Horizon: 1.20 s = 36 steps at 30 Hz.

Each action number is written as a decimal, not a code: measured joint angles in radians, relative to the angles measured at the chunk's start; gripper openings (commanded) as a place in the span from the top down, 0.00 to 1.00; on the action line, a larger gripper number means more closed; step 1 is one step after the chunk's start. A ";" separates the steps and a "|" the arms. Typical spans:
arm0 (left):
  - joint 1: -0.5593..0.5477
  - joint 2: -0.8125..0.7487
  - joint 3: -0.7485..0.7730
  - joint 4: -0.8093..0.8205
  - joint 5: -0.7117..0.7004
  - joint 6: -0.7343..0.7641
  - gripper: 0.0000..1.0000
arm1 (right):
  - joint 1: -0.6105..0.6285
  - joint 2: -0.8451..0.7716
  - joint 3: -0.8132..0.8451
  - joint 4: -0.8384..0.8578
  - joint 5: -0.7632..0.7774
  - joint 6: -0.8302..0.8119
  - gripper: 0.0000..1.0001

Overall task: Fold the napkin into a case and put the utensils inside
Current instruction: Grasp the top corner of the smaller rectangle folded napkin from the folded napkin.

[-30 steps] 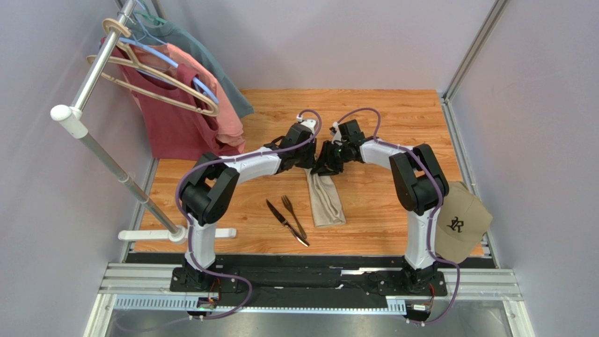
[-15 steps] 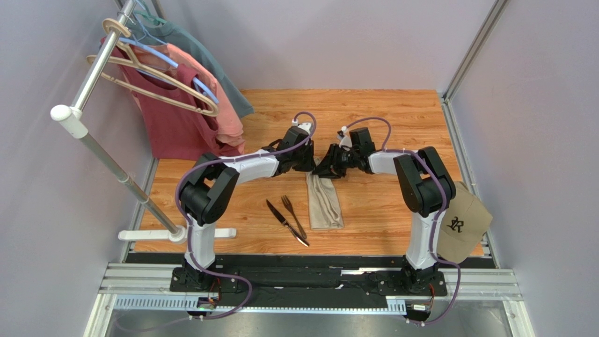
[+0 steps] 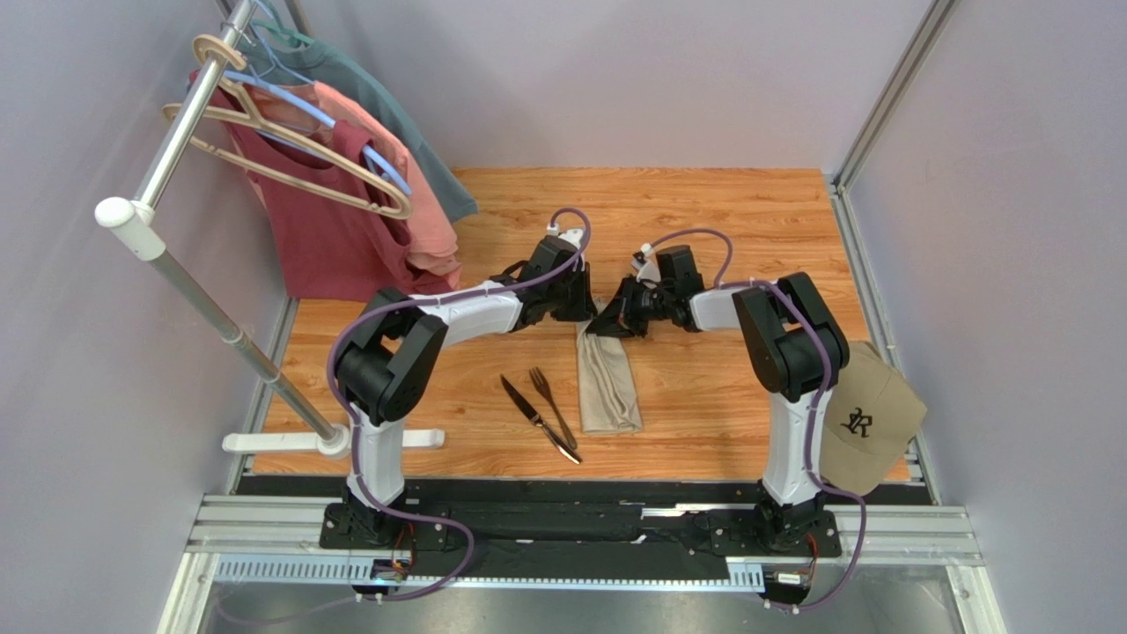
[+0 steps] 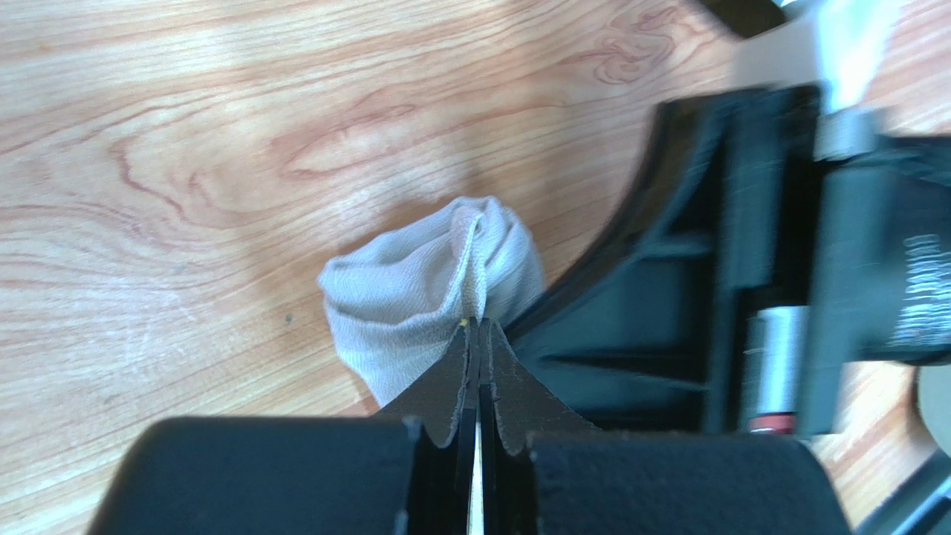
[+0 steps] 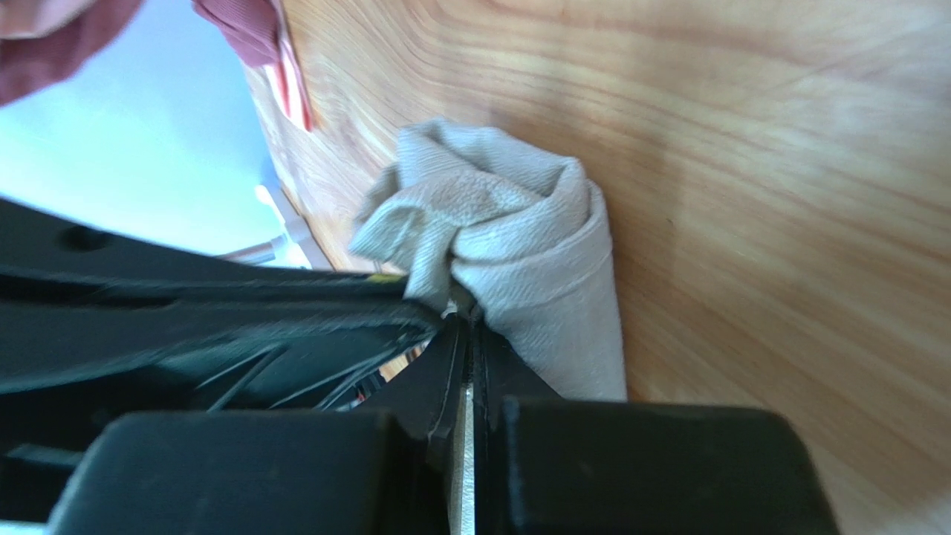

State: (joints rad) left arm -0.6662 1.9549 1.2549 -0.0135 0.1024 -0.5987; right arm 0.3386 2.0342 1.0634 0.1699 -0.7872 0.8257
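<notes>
Left gripper and right gripper, as I view them, each pinch tight on the bunched far end of the napkin, a narrow folded strip lying mid-table, with fork and knife just to its left.

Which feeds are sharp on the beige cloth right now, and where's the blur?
Top external: evenly lit, soft beige-tan cloth napkin crisp. Left wrist: cloth sharp, black arm at right blurred. Right wrist: cloth sharp, washed-out glare upper left.
</notes>
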 measured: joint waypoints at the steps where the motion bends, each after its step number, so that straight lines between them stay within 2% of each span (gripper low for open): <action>1: 0.000 0.000 0.000 0.001 0.004 -0.004 1.00 | 0.008 0.009 0.006 -0.008 0.001 -0.003 0.98; 4: 0.002 0.000 -0.003 0.004 0.008 -0.014 1.00 | 0.026 0.018 0.019 -0.040 0.019 -0.018 0.89; 5: 0.004 0.000 -0.008 0.010 0.010 -0.021 1.00 | 0.029 0.018 0.024 -0.052 0.023 -0.027 0.81; 9: 0.013 0.000 -0.026 0.033 0.013 -0.032 1.00 | 0.029 0.024 0.050 -0.099 0.028 -0.064 0.70; 20: 0.023 -0.019 -0.031 0.023 0.073 -0.036 1.00 | -0.002 -0.080 -0.031 -0.084 0.023 -0.062 0.62; 22: 0.023 -0.019 -0.031 0.023 0.081 -0.041 1.00 | -0.014 -0.094 -0.032 -0.084 0.023 -0.063 0.64; 24: 0.024 -0.019 -0.031 0.024 0.082 -0.043 1.00 | -0.024 -0.101 -0.033 -0.083 0.022 -0.063 0.70; 25: 0.025 -0.019 -0.031 0.023 0.084 -0.044 1.00 | -0.028 -0.102 -0.033 -0.083 0.023 -0.062 0.81; 28: 0.024 -0.019 -0.031 0.023 0.097 -0.047 1.00 | -0.035 -0.102 -0.033 -0.083 0.026 -0.058 1.00; 36: 0.025 -0.019 -0.031 0.023 0.117 -0.053 1.00 | -0.035 -0.086 -0.033 -0.072 0.045 -0.047 1.00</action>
State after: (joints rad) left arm -0.6415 1.9354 1.2236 0.0090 0.2199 -0.6518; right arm 0.3038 1.9484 1.0302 0.0975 -0.7422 0.7788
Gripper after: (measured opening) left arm 0.007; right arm 0.006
